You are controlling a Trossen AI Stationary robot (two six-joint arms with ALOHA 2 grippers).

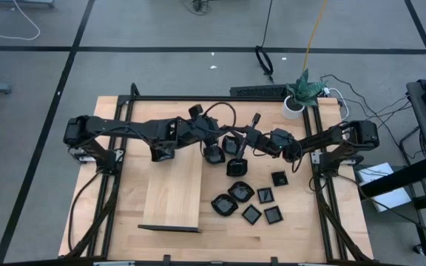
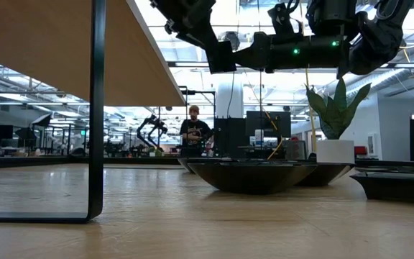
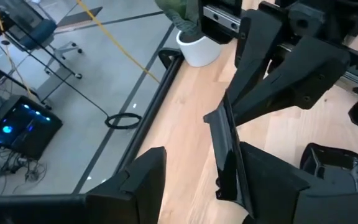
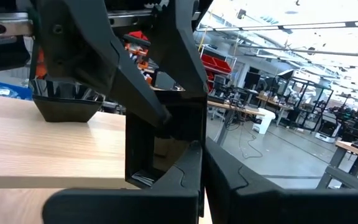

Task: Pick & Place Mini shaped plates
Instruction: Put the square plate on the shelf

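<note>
Above the table's middle, one mini shaped plate [image 3: 224, 144], black and square, stands on edge in the air. My right gripper [image 4: 201, 158] is shut on it, reaching in from the table's right. My left gripper [image 3: 201, 158] comes from the left and is open, with one finger on either side of that plate [image 4: 164, 138]. One finger [image 3: 267, 177] lies close against it; whether they touch, I cannot tell. Several more black plates [image 1: 242, 203] rest flat on the tabletop below and toward the near edge. My right gripper pinches the plate's rim [image 4: 190, 144] between its two fingers, at one side edge. The fingers come about level from the table's right. The plate stands on edge, lifted clear of the table.
A long pale wooden board [image 1: 173, 188] on a dark stand lies left of the plates. A white pot with a green plant [image 1: 296, 103] stands at the far right corner. Black frame rails [image 1: 318, 185] run along the table's sides. A person [image 2: 194, 133] stands far off in the room.
</note>
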